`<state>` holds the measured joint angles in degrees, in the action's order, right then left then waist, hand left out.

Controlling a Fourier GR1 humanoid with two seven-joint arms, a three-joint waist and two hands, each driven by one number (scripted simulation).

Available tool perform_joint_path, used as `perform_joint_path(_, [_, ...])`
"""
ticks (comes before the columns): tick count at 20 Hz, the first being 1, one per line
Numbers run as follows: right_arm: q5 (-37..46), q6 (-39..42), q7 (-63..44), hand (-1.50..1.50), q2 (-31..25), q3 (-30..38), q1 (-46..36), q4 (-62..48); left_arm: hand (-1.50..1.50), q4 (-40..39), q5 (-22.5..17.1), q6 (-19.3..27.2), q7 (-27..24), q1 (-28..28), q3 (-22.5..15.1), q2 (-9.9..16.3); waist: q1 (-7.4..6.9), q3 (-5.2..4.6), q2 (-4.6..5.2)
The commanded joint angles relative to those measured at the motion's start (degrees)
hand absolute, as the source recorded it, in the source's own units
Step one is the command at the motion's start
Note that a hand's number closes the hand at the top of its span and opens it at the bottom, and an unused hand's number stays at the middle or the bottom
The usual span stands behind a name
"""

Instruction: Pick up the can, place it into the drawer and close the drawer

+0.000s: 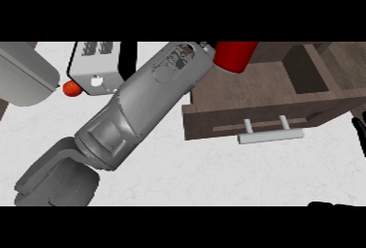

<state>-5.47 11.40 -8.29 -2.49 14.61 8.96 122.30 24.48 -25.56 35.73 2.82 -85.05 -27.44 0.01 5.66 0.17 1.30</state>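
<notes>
We see the left forearm [136, 111] crossing the view on a long slant, from the lower left up to the top centre, where its wrist ends just beside the red can [235, 55]. The left hand itself lies past the picture's top edge, so we cannot tell whether its fingers are curled round the can or only near it.

The can lies directly to the right of that wrist end, its long axis tilted and running up out of view, above the open wooden drawer [286, 97]. The drawer's hollow spreads below and to the right of the can, so we judge the coming move to be a short lowering into it. The drawer's front panel and its pale bar handle [270, 135] face the lower edge, on the white counter [214, 174].

The right hand [358, 131] shows only as dark fingers at the right edge, well apart from the can.

A small red fruit [72, 88] sits far to the left.
</notes>
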Motion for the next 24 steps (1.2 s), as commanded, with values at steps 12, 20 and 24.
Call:
perform_joint_path(12, [1.7, -0.5, -0.1, -1.50, 0.2, -1.4, -0.9, 0.5, -1.50, -3.1, -3.8, 4.0, -2.7, 2.7, -7.7, 0.0, 1.03, -0.01, 0.11])
perform_joint_path(20, [0.6, 0.0, -1.7, -1.50, -1.3, -1.0, -3.6, -0.3, -1.50, -1.3, -5.8, 9.7, -4.8, 5.1, -10.9, 0.0, 2.26, 0.01, 0.49])
perform_joint_path(24, [1.1, -0.6, 0.0, -1.50, -1.2, -0.2, -3.9, -0.5, -1.50, -3.3, -7.2, 8.9, -6.4, 3.5, -9.2, 0.0, 1.19, -0.02, 0.49])
